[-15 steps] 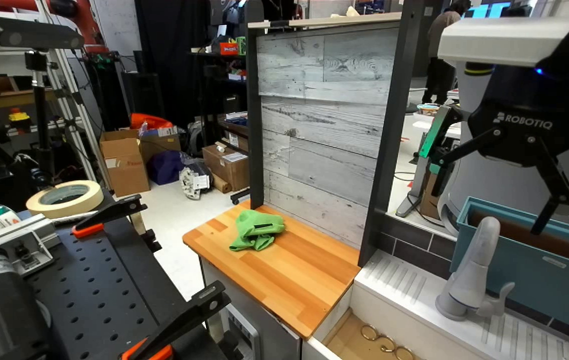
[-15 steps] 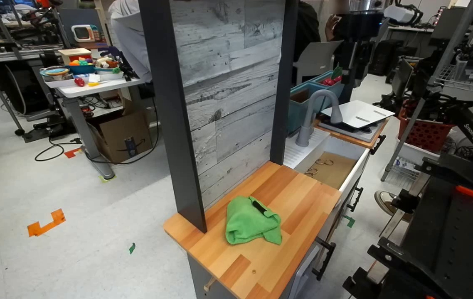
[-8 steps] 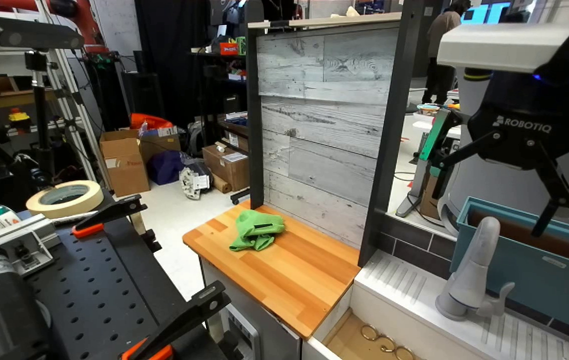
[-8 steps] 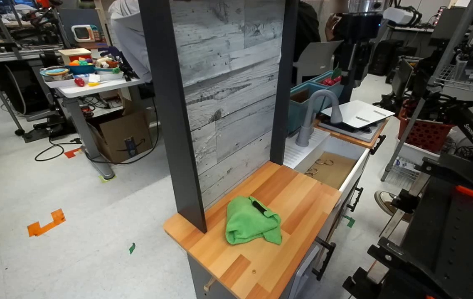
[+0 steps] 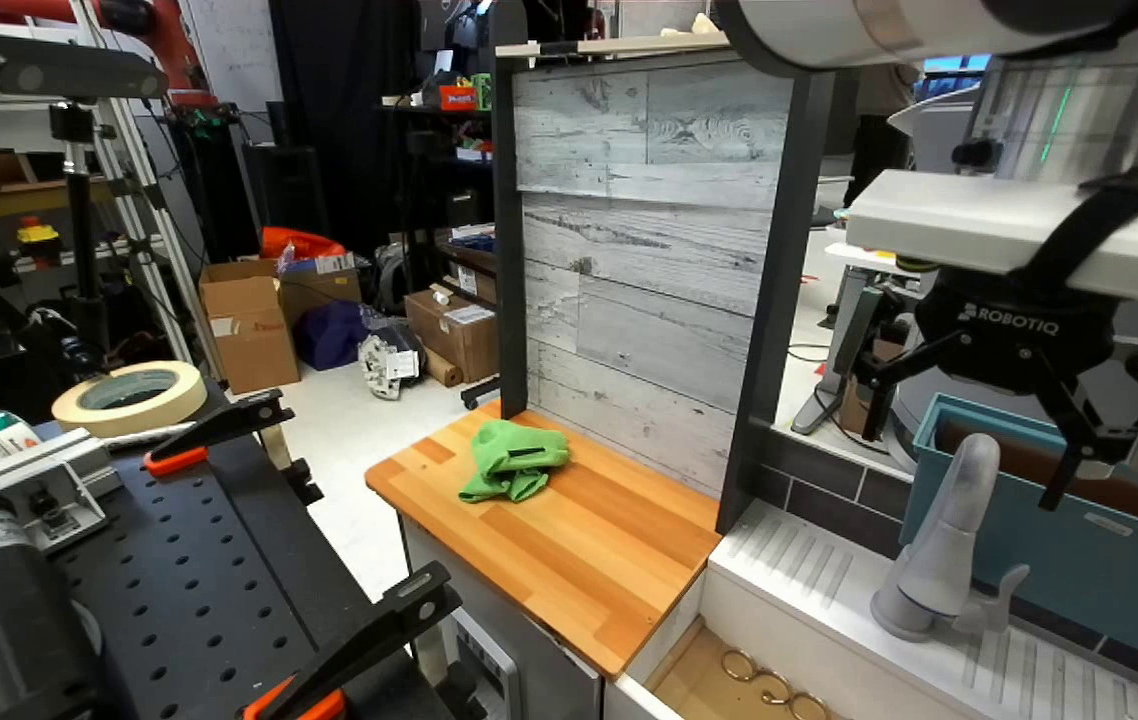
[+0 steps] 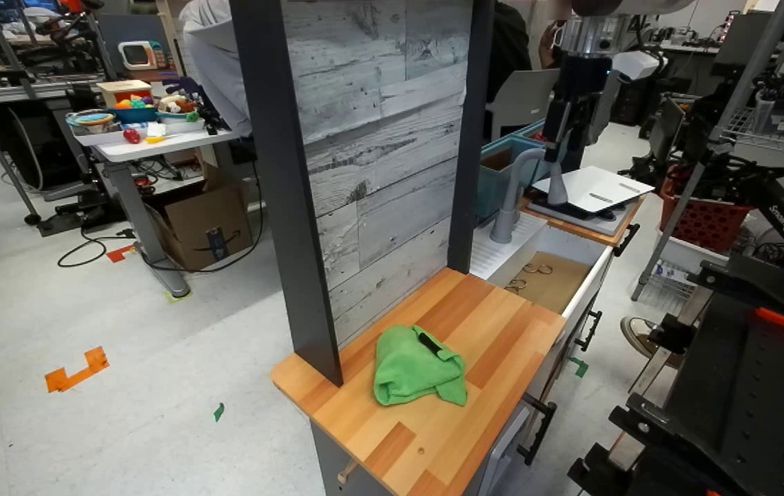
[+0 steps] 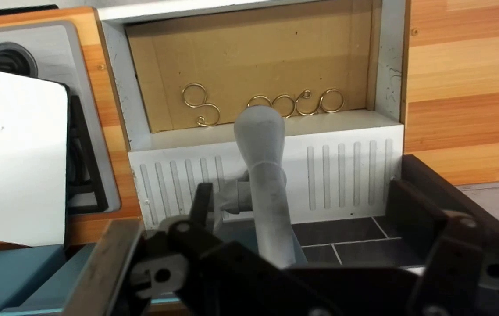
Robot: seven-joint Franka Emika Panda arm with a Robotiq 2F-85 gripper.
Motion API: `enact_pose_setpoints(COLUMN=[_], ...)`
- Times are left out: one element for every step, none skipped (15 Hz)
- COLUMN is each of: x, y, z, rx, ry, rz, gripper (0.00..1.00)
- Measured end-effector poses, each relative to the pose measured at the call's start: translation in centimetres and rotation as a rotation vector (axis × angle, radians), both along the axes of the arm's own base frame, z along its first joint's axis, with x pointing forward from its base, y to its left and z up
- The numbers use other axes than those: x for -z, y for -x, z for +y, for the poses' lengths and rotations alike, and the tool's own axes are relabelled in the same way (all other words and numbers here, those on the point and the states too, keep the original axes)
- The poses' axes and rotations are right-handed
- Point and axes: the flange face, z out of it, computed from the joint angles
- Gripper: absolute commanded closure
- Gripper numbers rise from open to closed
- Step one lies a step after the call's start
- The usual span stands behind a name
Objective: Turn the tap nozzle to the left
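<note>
The tap nozzle point(image 5: 949, 530), a light-grey curved spout, stands on the white ribbed ledge with its small side lever. It also shows in an exterior view point(image 6: 509, 200) and in the wrist view point(image 7: 267, 193), where its rounded end points over the basin. My gripper point(image 7: 304, 199) is open and empty, with its fingers wide apart. In the wrist view the nozzle lies between the fingers, nearer the left one point(image 7: 202, 199). In an exterior view the gripper point(image 6: 552, 148) hangs beside the top of the spout and overlaps it; I cannot tell whether they touch.
A blue planter box point(image 5: 1079, 540) stands behind the tap. The basin point(image 7: 254, 52) holds several gold rings. A dark post point(image 5: 779, 330) and a wooden counter point(image 5: 619, 560) with a green cloth point(image 5: 519, 455) lie beside it. A white board point(image 7: 17, 153) covers the stove.
My gripper has moved down towards the top of the tap, and a little to the left in both exterior views. It stays open. The tap has not moved.
</note>
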Motion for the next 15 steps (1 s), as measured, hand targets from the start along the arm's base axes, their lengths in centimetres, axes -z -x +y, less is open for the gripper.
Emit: enact_pose_setpoints(x=[0.5,1.0,1.4,1.8,2.1,2.4,2.5,2.6,2.7,2.7,2.8,2.8,2.9,2.9,2.9], y=[-0.2,-0.3,-0.4,-0.5,-0.5,-0.6,-0.5,-0.5,-0.5,-0.5,-0.5,-0.5,-0.4,-0.4,-0.4], z=[0.1,0.2,0.2,0.3,0.4,0.4,0.4,0.4,0.4,0.4,0.4,0.4,0.3,0.2,0.1], rx=[-0.005,-0.010,-0.015,-0.020,-0.024,-0.027,-0.031,-0.036,-0.038,-0.041,-0.044,-0.048,-0.052,-0.052,-0.050], ry=[0.008,0.016,0.021,0.026,0.027,0.029,0.032,0.035,0.037,0.038,0.041,0.044,0.048,0.050,0.049], rz=[-0.014,-0.026,-0.035,-0.041,-0.042,-0.041,-0.038,-0.035,-0.033,-0.032,-0.030,-0.027,-0.025,-0.024,-0.022], gripper=[0.00,0.15,0.28,0.35,0.42,0.51,0.58,0.66,0.73,0.82,0.88,0.97,0.97,0.94,0.94])
